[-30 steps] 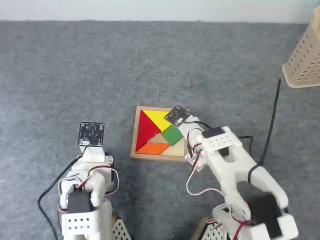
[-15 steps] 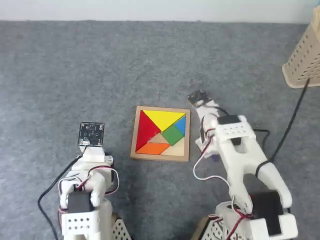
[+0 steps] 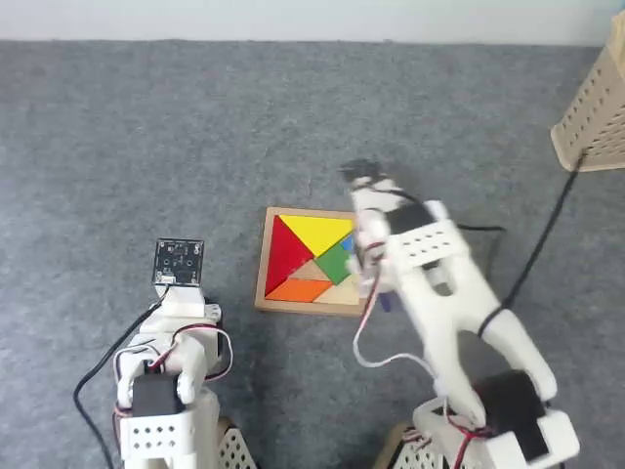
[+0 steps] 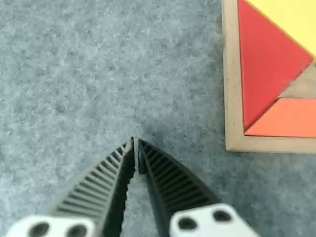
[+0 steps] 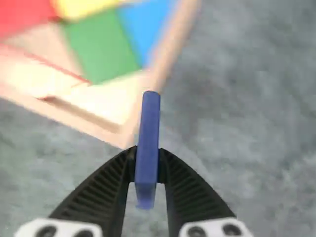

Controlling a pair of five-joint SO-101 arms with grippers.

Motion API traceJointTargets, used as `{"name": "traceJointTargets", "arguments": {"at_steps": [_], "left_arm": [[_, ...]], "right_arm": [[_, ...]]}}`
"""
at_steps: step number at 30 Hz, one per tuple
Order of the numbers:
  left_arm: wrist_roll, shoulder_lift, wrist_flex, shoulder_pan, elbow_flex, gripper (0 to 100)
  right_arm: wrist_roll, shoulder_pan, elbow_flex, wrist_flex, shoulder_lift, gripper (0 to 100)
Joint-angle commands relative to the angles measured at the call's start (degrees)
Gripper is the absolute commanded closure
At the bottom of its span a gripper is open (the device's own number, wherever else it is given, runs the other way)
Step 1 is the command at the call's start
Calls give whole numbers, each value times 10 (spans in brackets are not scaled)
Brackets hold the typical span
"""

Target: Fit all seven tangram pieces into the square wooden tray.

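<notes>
Blue tangram piece (image 5: pixel 148 123) sits edge-on, clamped in the right gripper (image 5: pixel 146 151).

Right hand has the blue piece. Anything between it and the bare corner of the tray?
Nothing visible. The blue piece, clamped on edge in the right hand, is by the corner of the tray, and the pale bare patch beside the green square looks free. Only its rim may need clearing.

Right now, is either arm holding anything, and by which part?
The right gripper holds a blue tangram piece on edge, its fingers pinching the two flat faces near one end. The left gripper holds nothing.
</notes>
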Motion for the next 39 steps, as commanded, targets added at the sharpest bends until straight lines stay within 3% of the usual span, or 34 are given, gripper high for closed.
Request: {"name": "traceJointTargets", "arguments": {"at_steps": [1,7,13,18,25,31,36,39], "left_arm": [[5,-10,3,-1,-7,988],[5,-10,3,-1,-7,988],[5,-10,3,-1,-7,988],[5,-10,3,-1,-7,988],[5,-10,3,-1,-7,988],[5,-10,3,-1,-7,988],[5,-10,3,-1,-7,988],[5,-10,3,-1,-7,988]], "right_arm": [[-51,-57,-68,-18,7,991],[-170,-61,-113,-84,100,987],[-384,-60,-190,-24,179,885],[-407,-61,-215,-21,210,879],[-381,-47,-221,19,182,883],[-375,12,-213,30,117,884],[-309,21,-174,1,46,895],[-177,25,-123,-77,17,962]]}}
